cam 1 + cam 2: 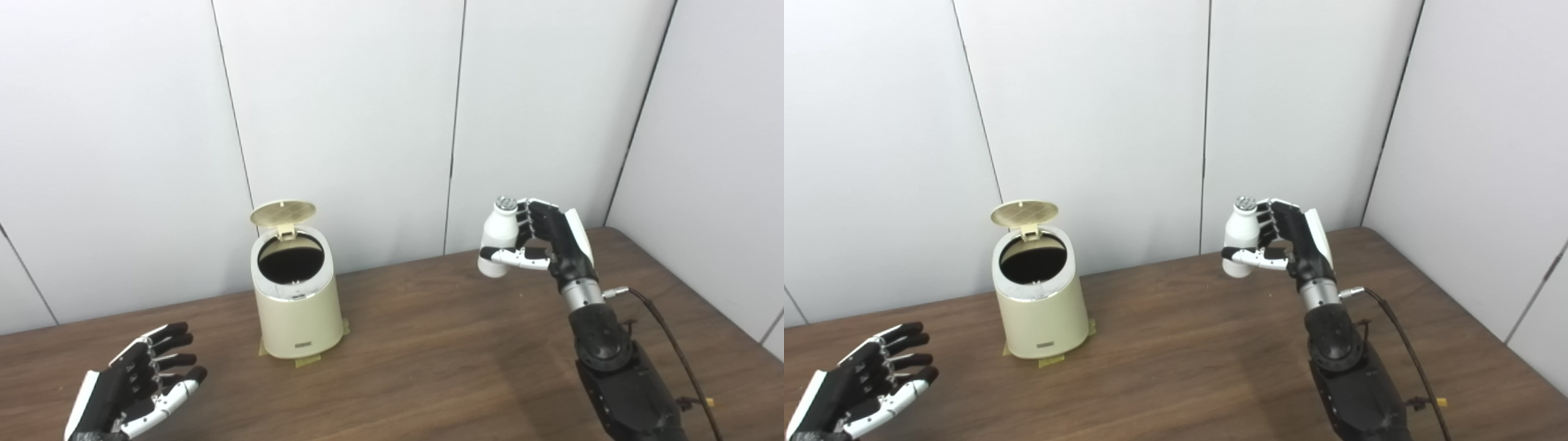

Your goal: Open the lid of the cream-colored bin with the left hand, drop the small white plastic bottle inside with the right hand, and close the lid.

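White plastic bottle [497,241], silver-capped, upright in right hand [548,239]; bin [298,293] lid [282,214] up

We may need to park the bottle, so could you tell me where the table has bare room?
Bare wood lies between the bin and the right hand, and in front of the bin. The left hand crowds the near-left corner.

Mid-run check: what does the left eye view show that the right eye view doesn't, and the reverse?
Only the left eye view: the left hand, well clear of the left frame edge. Only the right eye view: more wall and table to the right of the right arm; the left hand is close to the left frame edge. Both: the cream bin with its lid up, the right hand holding the white bottle above the table, and the left hand open.
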